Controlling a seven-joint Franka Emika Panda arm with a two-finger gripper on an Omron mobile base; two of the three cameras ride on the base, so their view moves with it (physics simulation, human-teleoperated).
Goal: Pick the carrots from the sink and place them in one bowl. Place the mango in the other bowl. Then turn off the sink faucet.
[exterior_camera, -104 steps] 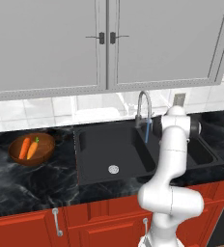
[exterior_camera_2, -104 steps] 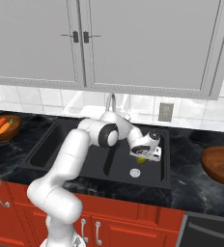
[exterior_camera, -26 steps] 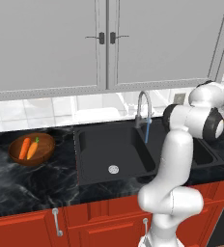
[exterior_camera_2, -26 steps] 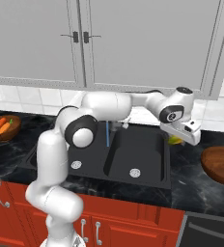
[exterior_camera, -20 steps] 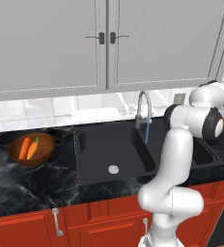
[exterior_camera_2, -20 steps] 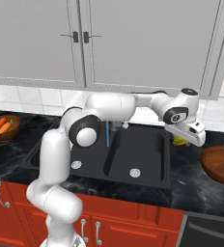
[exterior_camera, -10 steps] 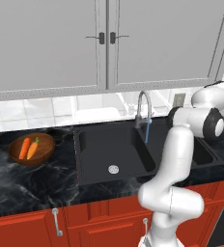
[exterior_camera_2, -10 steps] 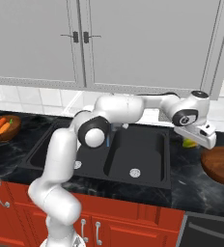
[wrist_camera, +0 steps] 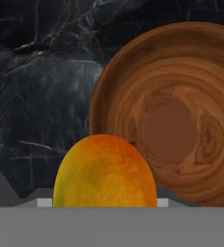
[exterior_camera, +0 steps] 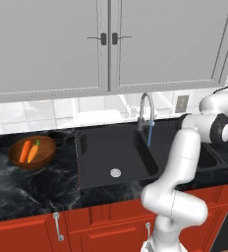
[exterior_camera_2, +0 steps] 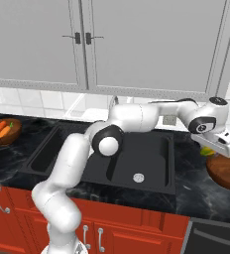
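Observation:
My gripper (exterior_camera_2: pixel 215 147) is shut on the mango (exterior_camera_2: pixel 205 151), held above the counter just left of the empty brown wooden bowl (exterior_camera_2: pixel 229 171). In the hand view the yellow-orange mango (wrist_camera: pixel 104 171) sits low in the middle and hides the fingertips, while the empty bowl (wrist_camera: pixel 181 111) lies beyond it to the right. Two orange carrots (exterior_camera: pixel 30 151) lie in the other wooden bowl (exterior_camera: pixel 43 162) left of the black sink (exterior_camera: pixel 111 152). A blue stream of water runs from the silver gooseneck faucet (exterior_camera: pixel 145 110).
Black marble counter (wrist_camera: pixel 41 96) surrounds the bowl. The arm stretches from the base across the sink's right basin (exterior_camera_2: pixel 146 158). White cabinets (exterior_camera: pixel 106 44) hang above; red drawers run along the counter front.
The arm has swung right with the mango, from in the sink's right basin to beside the right-hand bowl. The carrots and their bowl have stayed put.

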